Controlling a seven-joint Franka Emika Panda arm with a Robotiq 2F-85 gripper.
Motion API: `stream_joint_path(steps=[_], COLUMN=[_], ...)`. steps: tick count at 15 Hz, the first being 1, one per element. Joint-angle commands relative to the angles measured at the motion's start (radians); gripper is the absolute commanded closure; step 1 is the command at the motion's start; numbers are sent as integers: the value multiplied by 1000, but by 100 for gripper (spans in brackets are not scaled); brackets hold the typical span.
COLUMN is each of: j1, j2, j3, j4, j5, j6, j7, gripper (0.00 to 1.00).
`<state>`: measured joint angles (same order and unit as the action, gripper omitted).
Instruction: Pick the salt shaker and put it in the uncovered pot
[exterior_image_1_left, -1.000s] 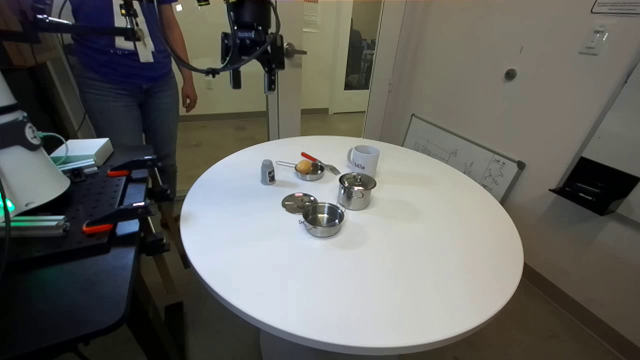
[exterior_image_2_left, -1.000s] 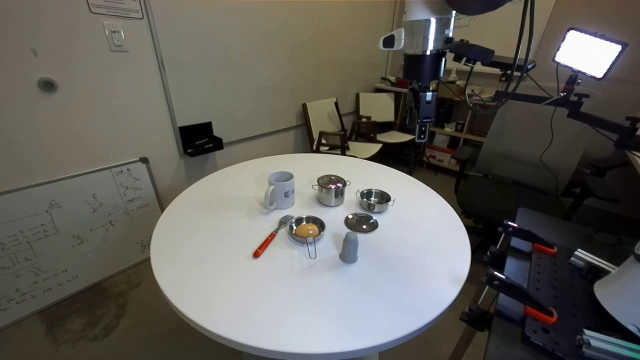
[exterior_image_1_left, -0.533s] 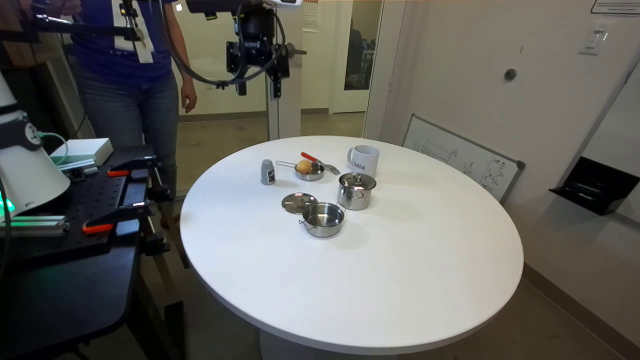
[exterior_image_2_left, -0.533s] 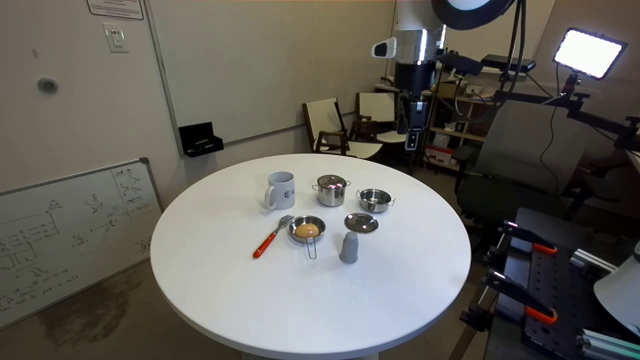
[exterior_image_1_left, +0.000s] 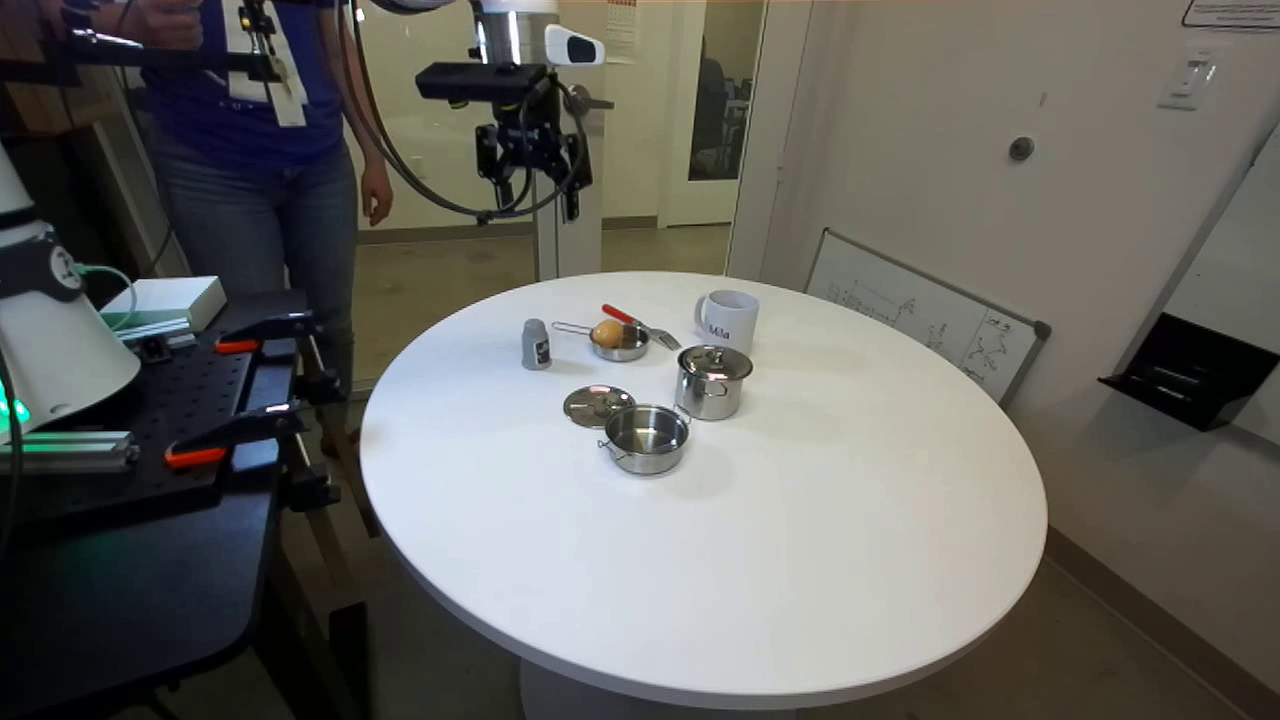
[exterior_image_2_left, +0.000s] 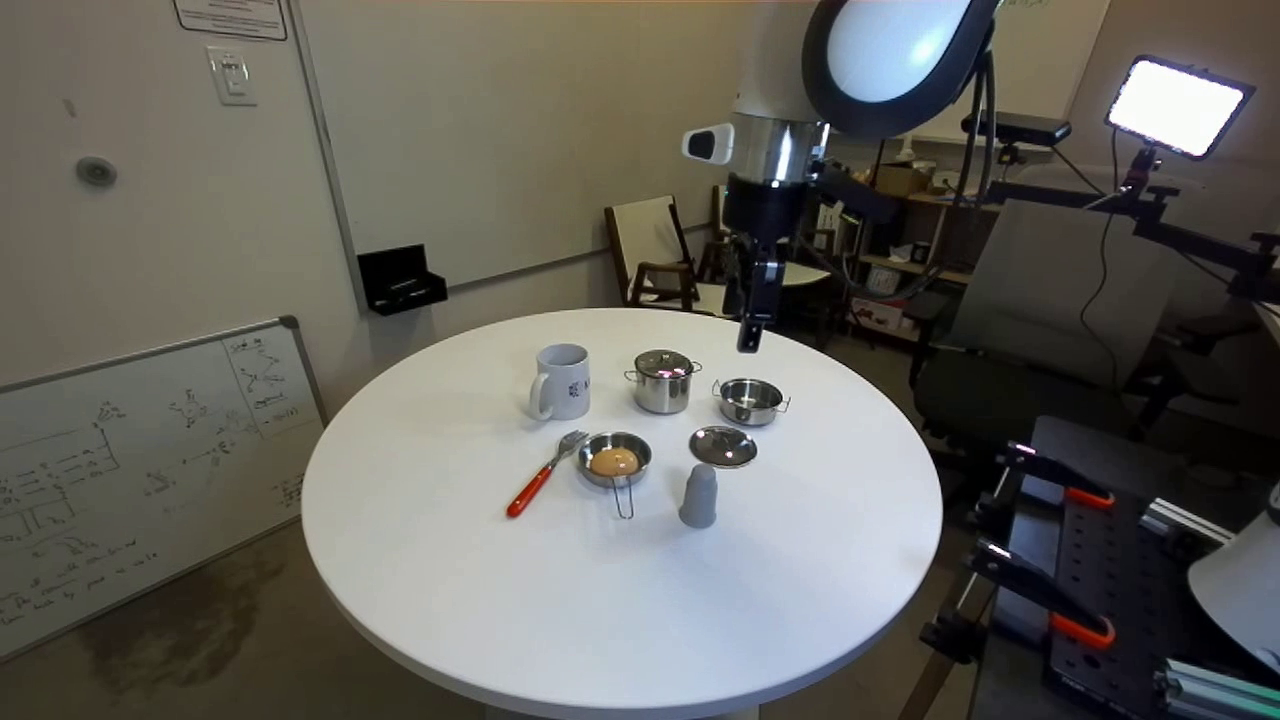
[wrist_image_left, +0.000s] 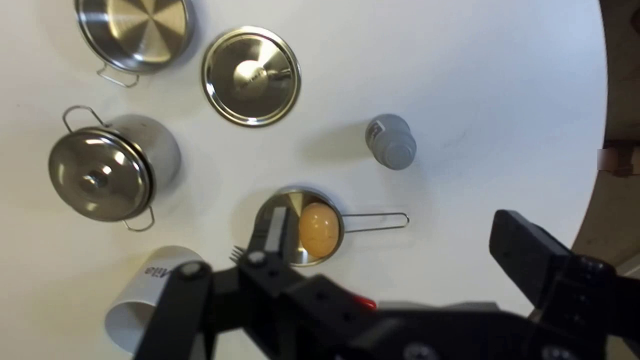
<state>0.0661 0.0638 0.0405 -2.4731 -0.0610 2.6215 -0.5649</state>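
Observation:
The salt shaker is a small grey cylinder standing upright on the table, seen in both exterior views (exterior_image_1_left: 536, 345) (exterior_image_2_left: 698, 497) and in the wrist view (wrist_image_left: 392, 142). The uncovered pot is a low steel pot with wire handles, in both exterior views (exterior_image_1_left: 647, 463) (exterior_image_2_left: 750, 413); the wrist view cuts it off at the top left (wrist_image_left: 95, 35). My gripper is open and empty, high above the table in both exterior views (exterior_image_1_left: 537, 205) (exterior_image_2_left: 749, 338). In the wrist view my gripper's fingers are wide apart (wrist_image_left: 392, 222), and the shaker lies above the gap between them.
A steel lid (exterior_image_1_left: 597, 406) lies between shaker and uncovered pot. A covered steel pot (exterior_image_1_left: 709, 392), a white mug (exterior_image_1_left: 728, 318), a red-handled fork (exterior_image_2_left: 532, 489) and a small pan (exterior_image_1_left: 625, 353) holding an egg (wrist_image_left: 318, 230) stand nearby. A person (exterior_image_1_left: 240, 150) stands behind.
My gripper has come down and over towards the table, and more of the arm shows above it. The shaker, pots and other table things have not moved. The person's hand is raised.

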Motion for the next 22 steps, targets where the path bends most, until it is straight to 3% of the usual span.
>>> stream_joint_path(steps=[1, 4, 9, 12, 14, 15, 22], j1=[-1, -15, -32, -76, -117, -94, -146], j2=[98, 164, 270, 335, 339, 321, 374], j3=[61, 108, 113, 143, 167, 151, 188], j4=[66, 97, 110, 121, 123, 104, 133], j5=[91, 130, 90, 128, 136, 87, 112], j6=[52, 40, 52, 103, 127, 101, 114], j7=[-89, -122, -72, -98, -109, -66, -103], gripper=[0, 0, 0, 0, 0, 0, 0])
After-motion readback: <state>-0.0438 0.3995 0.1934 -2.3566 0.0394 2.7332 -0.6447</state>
